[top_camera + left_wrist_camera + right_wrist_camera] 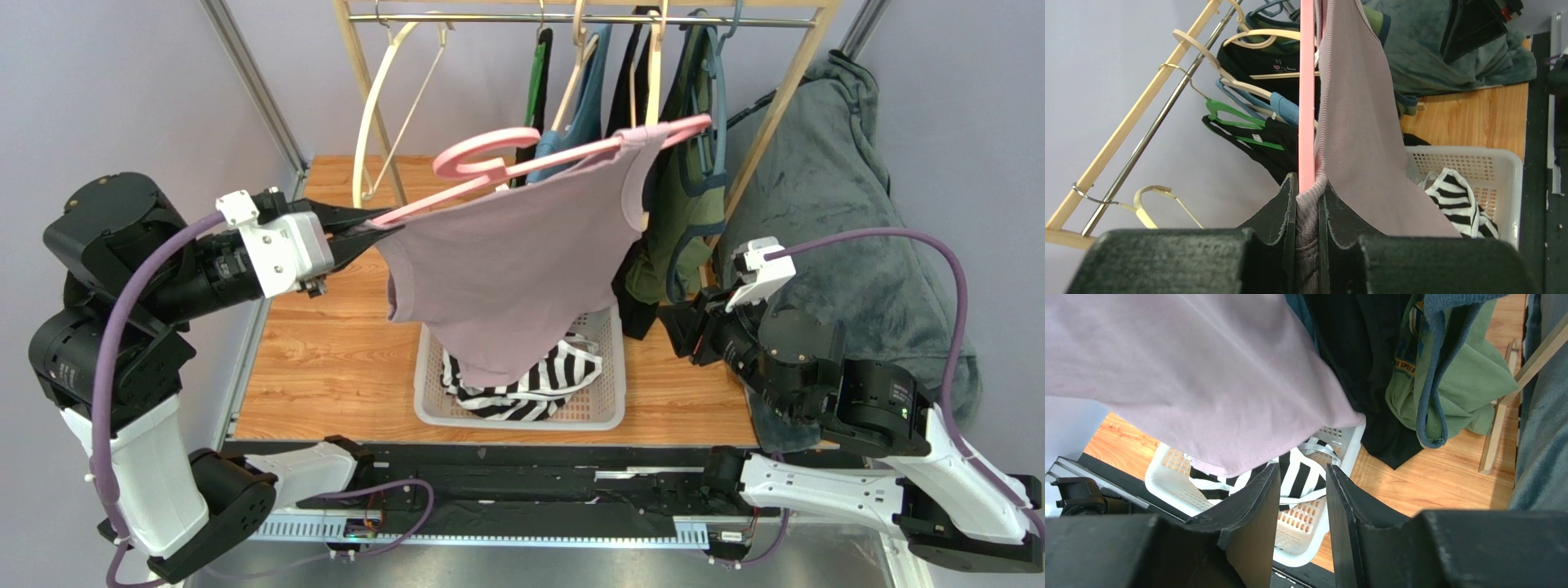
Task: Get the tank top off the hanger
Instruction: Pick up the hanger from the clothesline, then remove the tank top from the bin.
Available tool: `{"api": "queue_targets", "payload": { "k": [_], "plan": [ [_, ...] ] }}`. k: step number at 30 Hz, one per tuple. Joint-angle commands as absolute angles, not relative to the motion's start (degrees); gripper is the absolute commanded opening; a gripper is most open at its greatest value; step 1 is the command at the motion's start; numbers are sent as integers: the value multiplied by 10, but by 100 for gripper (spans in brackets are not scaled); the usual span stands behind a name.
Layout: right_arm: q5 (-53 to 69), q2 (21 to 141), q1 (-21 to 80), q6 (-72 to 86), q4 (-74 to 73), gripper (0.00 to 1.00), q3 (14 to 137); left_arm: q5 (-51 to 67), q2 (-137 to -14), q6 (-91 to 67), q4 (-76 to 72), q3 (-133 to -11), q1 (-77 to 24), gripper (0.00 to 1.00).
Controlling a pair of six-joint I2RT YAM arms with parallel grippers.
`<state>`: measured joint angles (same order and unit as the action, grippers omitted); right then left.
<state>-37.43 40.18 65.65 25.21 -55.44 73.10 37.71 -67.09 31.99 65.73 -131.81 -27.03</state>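
Left pincer (pixel 1308 196): pressed together on the near tip of the pink hanger (pixel 1307 92), with a fold of the mauve tank top (pixel 515 270) pinched in the same bite. In the left wrist view the fabric is bunched between the pads, and the hanger bar runs straight away from the fingertips.

Hanger: slanted. Its low end is in the left pincer and its far end is higher, toward the clothes rail (pixel 577 17) beyond.

Tank top: on the hanger, draped just past the left pincer's tips. One strap is looped over the hanger's far end. The body hangs down between the two pincers.

Right pincer (pixel 1303 478): spread, with a clear gap between the fingers and nothing in it. It sits beside the tank top, higher than its hem, and I cannot tell whether it touches the cloth.

Below the hem and ahead of the right pincer, a white basket (pixel 613 404) sits on the wooden desk (pixel 331 355) with a black-and-white striped garment (pixel 540 374) in it.

Beyond the right pincer, dark and green clothes (pixel 1468 386) hang from the rail.
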Motion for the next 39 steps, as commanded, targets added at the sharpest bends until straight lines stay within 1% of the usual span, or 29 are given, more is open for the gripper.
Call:
{"api": "queue_targets", "payload": {
  "k": [1,5,7,8,9,10,11,13,14,17,21,24,30,39],
  "plan": [
    [-371,404,655,233,-520,37,737,433,-657,417,656,-1325,-272,0],
    [-353,398,655,222,-500,37,737,447,-660,445,690,-1337,-272,0],
    [-337,398,655,211,-489,40,751,451,-659,446,699,-1332,-272,0],
    [-302,403,655,206,-490,45,764,451,-659,445,700,-1330,-272,0],
    [-276,413,655,196,-497,49,784,451,-657,441,700,-1319,-272,0],
    [-249,444,656,193,-515,52,838,449,-653,439,700,-1311,-272,0],
    [-197,460,656,188,-519,58,860,449,-650,437,700,-1303,-272,0],
    [-157,500,657,167,-519,63,897,450,-644,420,699,-1277,-272,0],
    [-138,509,658,159,-517,67,915,449,-642,416,697,-1267,-272,0],
    [-142,529,669,135,-503,70,922,434,-626,393,684,-1221,-272,0],
    [-147,516,670,120,-464,70,901,412,-599,390,679,-1145,-272,0],
    [-158,500,670,112,-440,70,885,410,-582,385,679,-1116,-272,0],
    [-187,491,671,108,-411,62,876,419,-573,370,680,-1093,-272,0],
    [-235,470,670,119,-331,61,810,433,-570,352,683,-1103,-272,0]
  ]
}}
